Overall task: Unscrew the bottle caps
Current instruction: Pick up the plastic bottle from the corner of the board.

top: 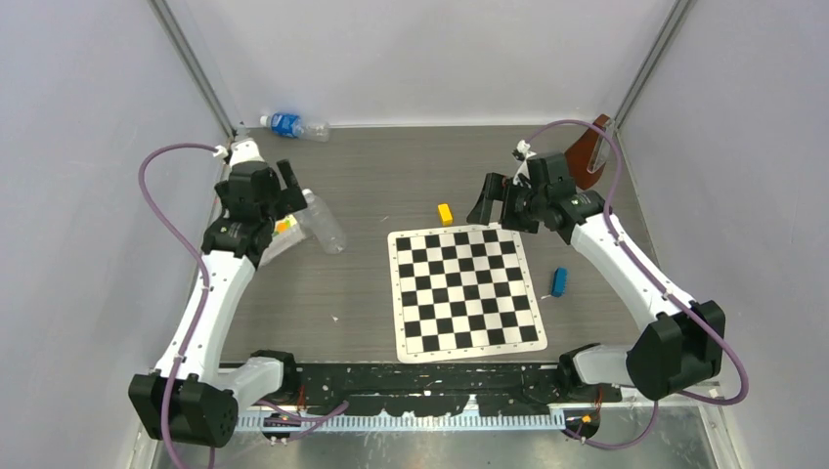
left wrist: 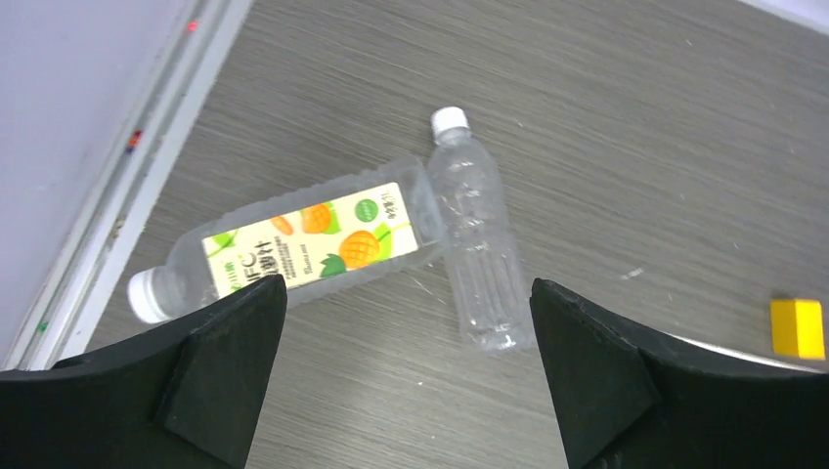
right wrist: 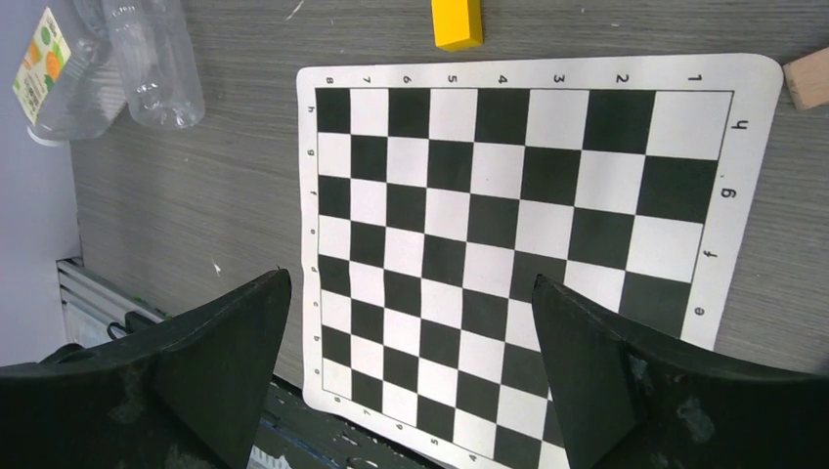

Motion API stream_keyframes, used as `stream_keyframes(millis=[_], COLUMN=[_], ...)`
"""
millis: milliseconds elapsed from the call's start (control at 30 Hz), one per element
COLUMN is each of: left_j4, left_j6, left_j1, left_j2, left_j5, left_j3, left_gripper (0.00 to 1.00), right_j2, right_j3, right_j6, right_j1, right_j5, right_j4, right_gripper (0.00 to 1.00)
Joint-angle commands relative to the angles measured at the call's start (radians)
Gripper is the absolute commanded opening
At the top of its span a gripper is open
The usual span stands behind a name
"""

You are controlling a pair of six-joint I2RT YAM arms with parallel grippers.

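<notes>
In the left wrist view the wide bottle (left wrist: 313,239), with a white-yellow-orange label, lies on its side with its white cap (left wrist: 147,296) at the left. The slim unlabelled bottle (left wrist: 479,244) lies beside it, touching it, with its white cap (left wrist: 451,120) at the far end. My left gripper (left wrist: 406,371) is open and empty above the table just short of both. In the top view it (top: 288,181) hovers just left of the slim bottle (top: 323,225). The small blue-labelled bottle (top: 293,125) lies by the back wall. My right gripper (right wrist: 406,371) is open and empty over the chessboard (right wrist: 518,225).
A yellow block (top: 445,213) sits just behind the chessboard (top: 464,291), and a blue block (top: 558,281) to its right. A brown object (top: 587,151) leans in the back right corner. A tan block (right wrist: 807,80) shows at the board's corner in the right wrist view.
</notes>
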Motion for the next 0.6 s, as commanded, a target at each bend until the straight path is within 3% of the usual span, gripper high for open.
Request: stream_keyframes(millis=[0, 67, 167, 300, 433, 567], left_j4=[-0.007, -0.046, -0.056, -0.071, -0.059, 0.065], left_j6=[-0.113, -0.116, -0.041, -0.099, -0.231, -0.296], left_j1=[0.004, 0.006, 0.006, 0.008, 0.021, 0.036], left_j2=[-0.029, -0.024, -0.007, 0.017, 0.010, -0.029], left_j5=[-0.236, -0.250, -0.085, 0.042, 0.029, 0.043], left_j3=[0.017, 0.021, 0.030, 0.039, 0.000, -0.092], left_gripper=[0.98, 0.98, 0.98, 0.98, 0.98, 0.98], right_j2=[0.009, 0.013, 0.023, 0.042, 0.040, 0.008], right_j3=[0.011, 0.011, 0.024, 0.027, 0.017, 0.009], right_j6=[0.053, 0.070, 0.087, 0.112, 0.123, 0.162], right_j1=[0.007, 0.007, 0.007, 0.007, 0.007, 0.005], right_j5=[-0.015, 0.008, 0.047, 0.063, 0.076, 0.172], right_j4=[0.090, 0.103, 0.112, 0.131, 0.143, 0.145], right_gripper=[1.00, 1.00, 1.00, 1.00, 1.00, 1.00])
